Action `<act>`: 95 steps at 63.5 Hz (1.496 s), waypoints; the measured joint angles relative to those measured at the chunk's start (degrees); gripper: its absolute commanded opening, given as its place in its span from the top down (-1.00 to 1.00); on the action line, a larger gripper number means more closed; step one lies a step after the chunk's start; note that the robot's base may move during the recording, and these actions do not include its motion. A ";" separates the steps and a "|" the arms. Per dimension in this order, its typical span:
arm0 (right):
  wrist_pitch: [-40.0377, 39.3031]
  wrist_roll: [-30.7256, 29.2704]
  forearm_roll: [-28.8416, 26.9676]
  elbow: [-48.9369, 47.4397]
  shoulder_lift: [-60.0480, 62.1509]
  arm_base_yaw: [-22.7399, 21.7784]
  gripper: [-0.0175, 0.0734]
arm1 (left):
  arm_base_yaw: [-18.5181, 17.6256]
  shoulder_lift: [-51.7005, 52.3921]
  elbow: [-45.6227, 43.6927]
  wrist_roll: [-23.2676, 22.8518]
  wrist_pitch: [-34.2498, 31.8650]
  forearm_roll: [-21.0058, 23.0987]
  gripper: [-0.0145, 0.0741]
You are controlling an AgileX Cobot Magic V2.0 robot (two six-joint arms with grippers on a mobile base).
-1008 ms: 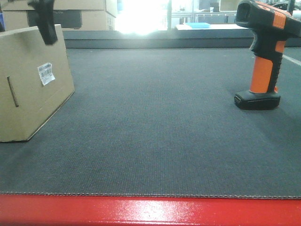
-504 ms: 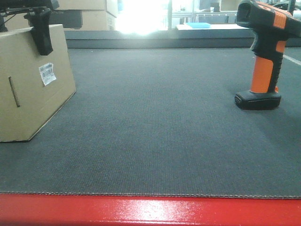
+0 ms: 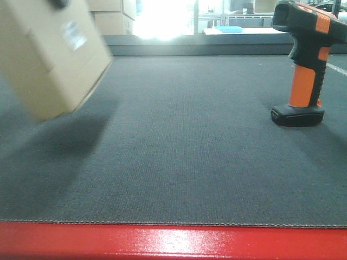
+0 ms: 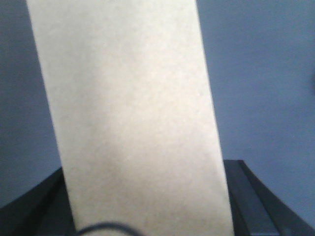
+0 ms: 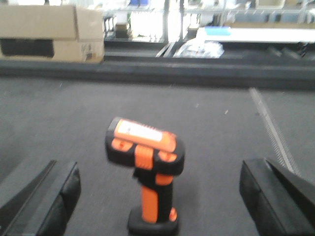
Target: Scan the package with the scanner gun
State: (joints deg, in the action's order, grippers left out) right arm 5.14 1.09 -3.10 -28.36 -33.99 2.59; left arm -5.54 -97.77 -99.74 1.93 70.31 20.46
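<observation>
Exterior front-facing view puts the package point(image 3: 51, 59) at the far left, hanging clear of the tabletop point(image 3: 190, 162) with one corner tipped down and a broad shadow point(image 3: 49, 157) under it. Its white label point(image 3: 75, 35) faces the open middle of the cloth, though it is too blurred to read. A dark finger point(image 3: 58, 3) shows at the box's top edge. In the left wrist view the left pincer point(image 4: 147, 167) has a black finger on either side of the cardboard and is pinching the package between them. We take that grip to be what keeps the box in the air. We judge the tilt and the inward-facing label to be deliberate, so that the barcode is offered towards the other arm.

The middle of the tabletop carries nothing between the two things. Behind it sit the stacked cartons point(image 3: 111, 13), and along the near side runs a red edge point(image 3: 173, 241).

At the far right the scanner gun point(image 3: 303, 65) stands upright on its black base, well apart from the package, with its head turned towards the left. In the right wrist view the right pincer point(image 5: 157, 167) is spread wide. The scanner stands ahead of its fingers point(image 5: 44, 196) but touches neither. We read this as the approach to a grasp on the orange handle. The scanner is not yet picked up, so no scan is possible yet.
</observation>
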 measured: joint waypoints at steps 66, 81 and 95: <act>-42.21 0.00 -11.19 10.28 -34.63 7.75 -0.62 | 4.47 0.11 0.00 2.41 0.08 13.26 0.92; -54.93 0.00 -11.72 9.80 -45.97 7.75 -0.62 | 4.47 0.11 0.00 2.41 0.08 13.26 0.92; -56.88 0.00 -12.08 6.28 -52.07 7.75 -0.62 | 4.47 0.11 0.00 2.41 0.08 13.16 0.92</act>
State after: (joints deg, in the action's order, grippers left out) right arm -51.75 1.09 -15.18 -22.08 -86.06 10.34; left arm -1.07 -97.66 -99.74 4.34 70.40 33.62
